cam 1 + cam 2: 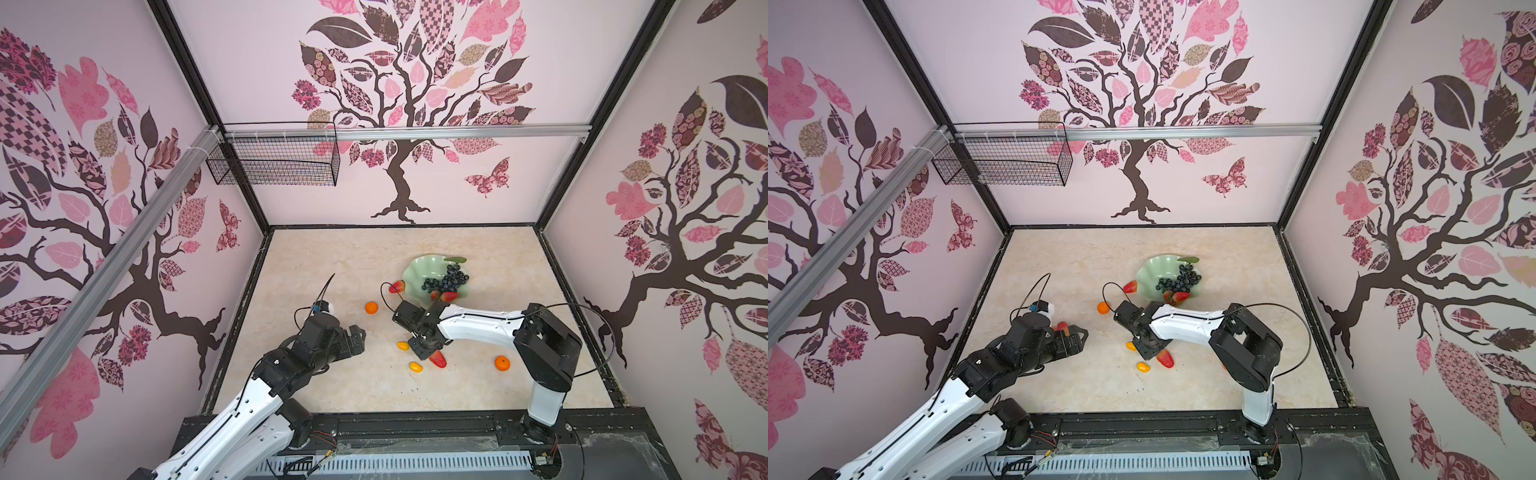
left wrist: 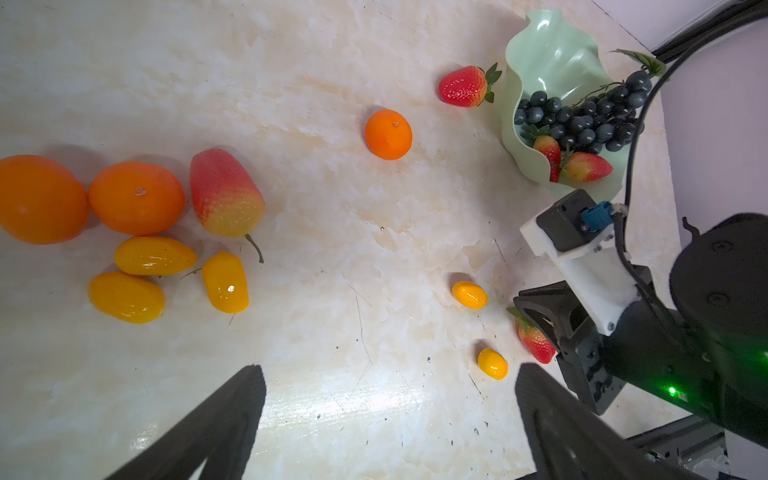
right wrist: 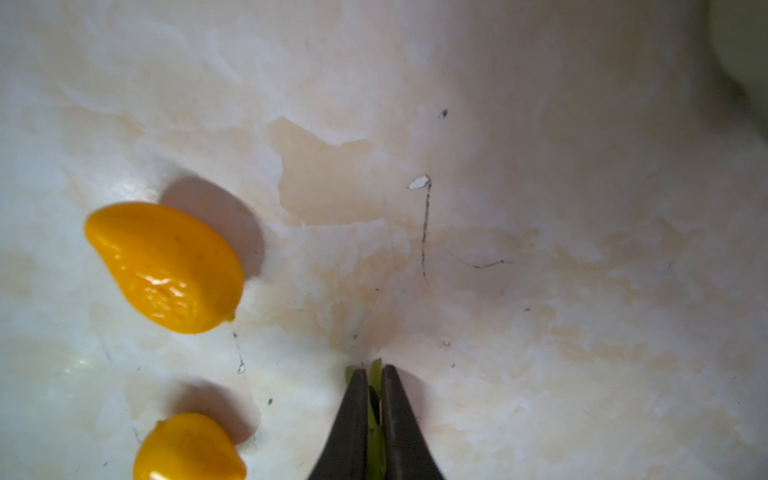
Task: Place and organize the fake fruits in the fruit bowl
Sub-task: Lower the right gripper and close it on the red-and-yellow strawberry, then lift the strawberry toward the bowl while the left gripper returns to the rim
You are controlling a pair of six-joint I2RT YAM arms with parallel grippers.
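Right gripper [image 3: 372, 372] nearly closed, pinching a strawberry's [image 1: 437, 358] green cap [image 3: 375, 411] on the tabletop [image 1: 332, 257]; bowl [image 1: 415, 270] at twelve o'clock; left gripper [image 2: 388, 370] wide.

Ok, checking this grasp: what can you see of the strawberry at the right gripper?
The strawberry is glossy red plastic with seed dimples and a green leafy cap. It lies on its side on the marbled tabletop, outside the fruit bowl, clear of the two yellow-orange ovals nearby. The right gripper pinches only the cap leaves, jaws nearly shut; the red body sticks out past it.
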